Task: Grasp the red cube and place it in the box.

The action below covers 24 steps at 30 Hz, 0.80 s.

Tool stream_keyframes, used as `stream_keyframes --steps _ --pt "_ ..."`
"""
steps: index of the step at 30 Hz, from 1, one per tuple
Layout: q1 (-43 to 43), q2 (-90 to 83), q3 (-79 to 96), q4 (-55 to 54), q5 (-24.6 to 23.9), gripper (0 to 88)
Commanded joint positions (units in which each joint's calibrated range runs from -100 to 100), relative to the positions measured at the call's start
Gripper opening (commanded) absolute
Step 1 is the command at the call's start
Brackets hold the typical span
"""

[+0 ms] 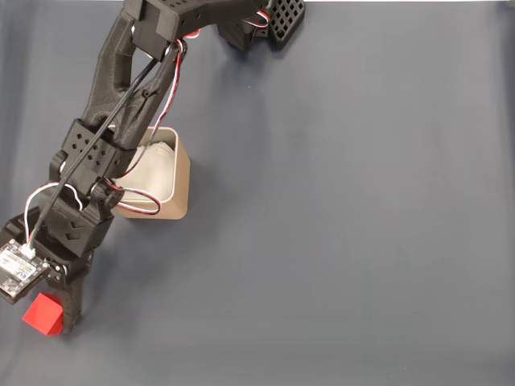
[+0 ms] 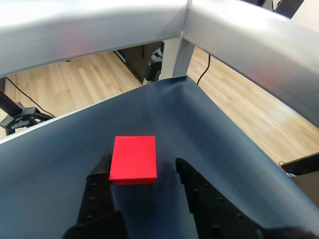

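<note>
The red cube (image 1: 42, 312) lies on the dark cloth at the lower left of the fixed view. My gripper (image 1: 56, 318) hangs over it, open. In the wrist view the red cube (image 2: 133, 157) sits between the two black fingers of the gripper (image 2: 143, 168). The left finger (image 2: 101, 175) is at the cube's edge. A gap shows between the cube and the right finger (image 2: 188, 174). The box (image 1: 165, 178), tan with white paper lining, stands up and to the right of the cube, partly hidden by the arm.
The dark blue-grey cloth (image 1: 346, 225) covers the table. The arm's base (image 1: 265, 20) is at the top centre. In the wrist view the table's corner (image 2: 187, 79) and a silver frame (image 2: 174, 55) lie just beyond the cube, with wooden floor past them.
</note>
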State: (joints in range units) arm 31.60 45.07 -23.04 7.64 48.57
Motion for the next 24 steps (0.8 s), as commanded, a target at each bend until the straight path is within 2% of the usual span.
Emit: stream_keyframes --steps 1,8,16,24 --pt "-0.12 -3.58 -0.29 -1.19 -0.1 30.8" --pt "0.02 -3.75 -0.11 -1.28 -0.15 30.4" --pt "-0.47 -4.01 0.8 -3.57 -0.63 34.4" --pt "-1.89 -5.31 2.08 -3.57 -1.22 30.1"
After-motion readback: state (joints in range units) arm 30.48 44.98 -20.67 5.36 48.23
